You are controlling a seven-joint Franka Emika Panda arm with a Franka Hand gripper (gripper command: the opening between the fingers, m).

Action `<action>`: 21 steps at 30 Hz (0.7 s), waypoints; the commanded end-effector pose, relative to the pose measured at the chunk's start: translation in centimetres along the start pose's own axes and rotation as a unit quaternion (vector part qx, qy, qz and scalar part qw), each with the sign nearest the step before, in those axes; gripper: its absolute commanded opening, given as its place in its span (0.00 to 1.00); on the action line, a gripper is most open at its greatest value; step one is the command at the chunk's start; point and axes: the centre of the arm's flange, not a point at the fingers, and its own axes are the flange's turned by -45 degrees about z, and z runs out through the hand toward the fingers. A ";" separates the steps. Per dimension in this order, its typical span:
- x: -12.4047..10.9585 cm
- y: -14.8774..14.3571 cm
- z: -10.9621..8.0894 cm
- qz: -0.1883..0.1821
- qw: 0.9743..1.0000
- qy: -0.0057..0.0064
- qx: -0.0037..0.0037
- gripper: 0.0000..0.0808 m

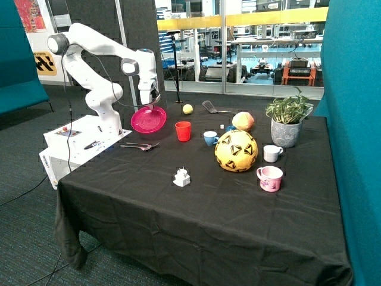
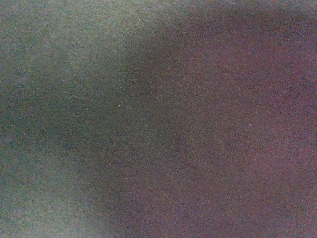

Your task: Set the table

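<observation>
Outside view shows the round pink plastic plate (image 1: 149,119) tipped up on its edge near the far corner of the table with the black cloth (image 1: 208,214). It is lifted a little, with its top rim at the gripper (image 1: 153,102) of the white robot arm (image 1: 98,59). The gripper looks clamped on that rim, but its tips are hidden behind the plate.

Just beside the plate, two shiny metal utensils (image 1: 140,146) lie on the cloth. A red plastic cup (image 1: 183,131) stands close by, then a small blue cup (image 1: 210,138). A little yellow ball (image 1: 187,109) and a black spatula (image 1: 210,107) sit farther back. A big yellow soccer ball (image 1: 236,151) hides part of a blue thing behind it. An orange ball (image 1: 243,121), a potted green plant (image 1: 287,122), a white mug (image 1: 272,153), a pink mug (image 1: 269,178) and a small white toy (image 1: 182,177) are spread around.

Wrist view is only a dark, fuzzy blur with a pinkish part; nothing can be made out.
</observation>
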 end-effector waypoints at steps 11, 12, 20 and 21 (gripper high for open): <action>0.3 -0.7 2.3 -0.006 1.000 0.000 0.000 0.00; 0.3 -0.7 2.4 -0.006 1.000 0.000 0.000 0.00; 0.3 -0.7 3.3 -0.004 1.000 0.000 0.000 0.00; 0.3 -0.7 3.4 -0.004 1.000 0.000 0.000 0.00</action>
